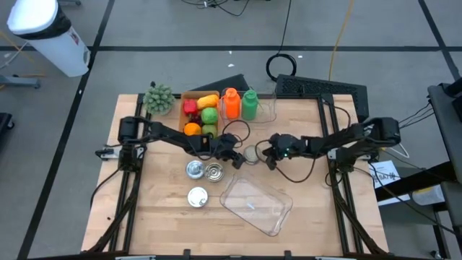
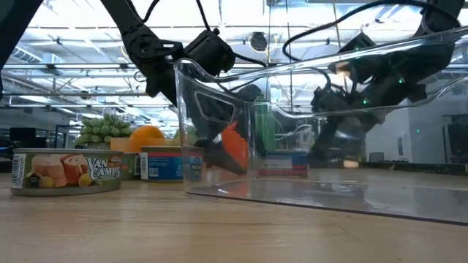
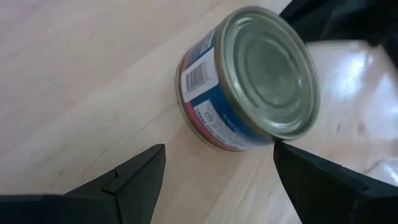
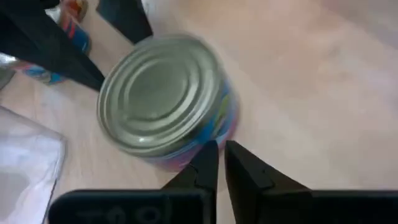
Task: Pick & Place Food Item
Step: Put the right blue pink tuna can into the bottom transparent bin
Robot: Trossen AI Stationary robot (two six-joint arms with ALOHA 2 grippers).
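Near the counter's (image 1: 144, 217) middle stood a squat can (image 3: 249, 81) with ribbed silver lid and blue-red label, between the left hand's (image 3: 214, 180) parted fingers and the right hand's (image 4: 221, 163) closed, empty tips.

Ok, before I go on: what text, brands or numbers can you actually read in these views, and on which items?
"VAN CAMP'S": label of the flat can nearest the low camera.
Blue-labelled can behind it: print there, too blurred to read.
Barcode and small print on the can in front of the left gripper: too small to read.
Paper sheet at the table's right edge: print unreadable.
Bottles and remaining cans: nothing legible.
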